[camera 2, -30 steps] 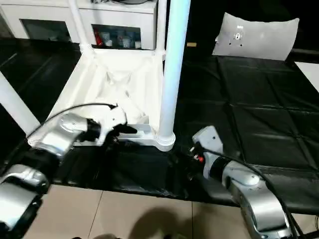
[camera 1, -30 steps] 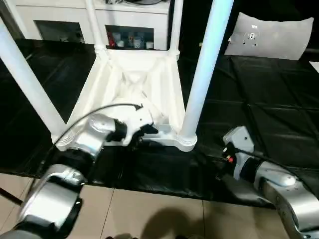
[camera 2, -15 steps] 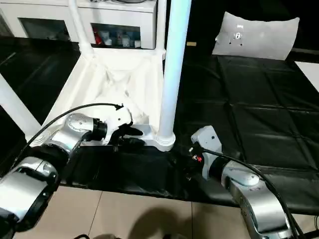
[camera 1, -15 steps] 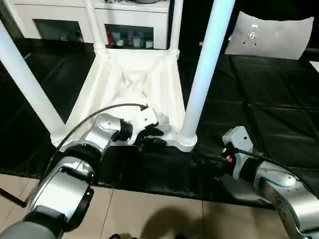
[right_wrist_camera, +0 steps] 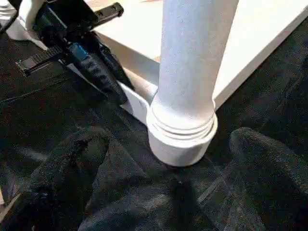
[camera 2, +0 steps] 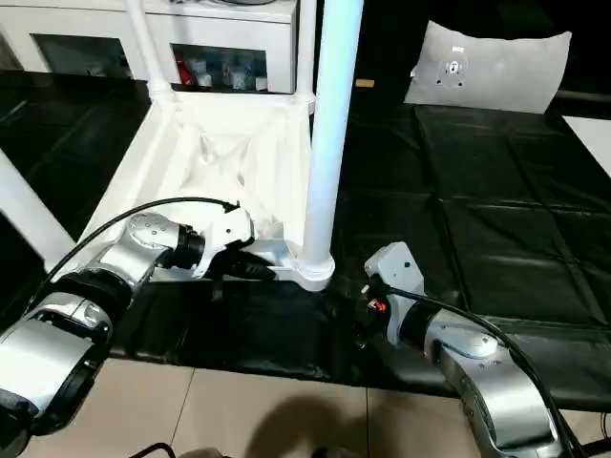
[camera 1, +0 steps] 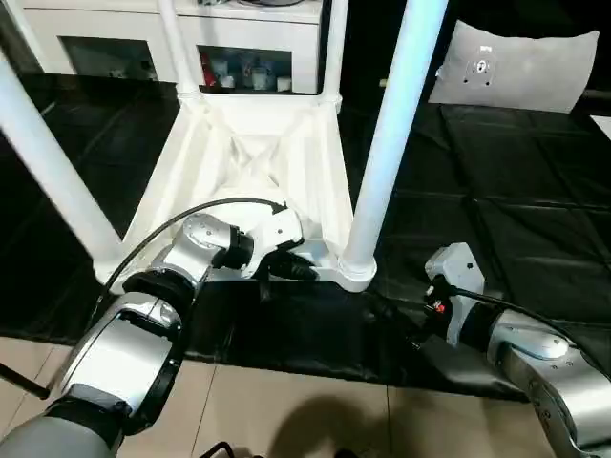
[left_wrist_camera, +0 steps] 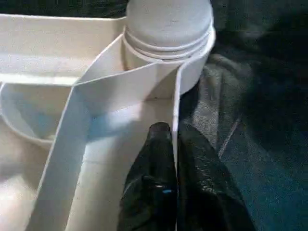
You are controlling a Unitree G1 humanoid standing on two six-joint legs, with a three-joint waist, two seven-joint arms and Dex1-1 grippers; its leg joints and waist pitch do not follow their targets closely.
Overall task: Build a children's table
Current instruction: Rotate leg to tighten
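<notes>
Black quilted matting [camera 1: 535,181] covers the floor, with pale tiles [camera 1: 286,410] at the near edge and a white cabinet [camera 1: 243,43] with glass doors along the far wall.

On the mat lies the children's table [camera 1: 258,162], upside down, its ribbed underside facing up. Four white legs stand in the corner sockets: one slants up on the left [camera 1: 48,172], two thin ones rise at the far corners [camera 1: 177,48], and the nearest, thickest-looking leg [camera 1: 387,143] stands upright in the near right socket [camera 1: 355,272].

The left gripper [camera 1: 291,267] reaches to the near rim of the tabletop, just left of that socket. In the left wrist view its two black fingers [left_wrist_camera: 154,178] are pressed together on the thin upright wall of the rim [left_wrist_camera: 175,115], one finger inside the frame and one outside, pinching the edge.

Right of the table, the right gripper [right_wrist_camera: 168,159] is low over the mat, near the socket. In the right wrist view its fingers [right_wrist_camera: 77,159] are spread wide, one on each side of the socket collar [right_wrist_camera: 180,132], apart from it and holding nothing.

Further right and back, a pale object with curved edges [camera 1: 516,67] leans at the far edge of the mat.
</notes>
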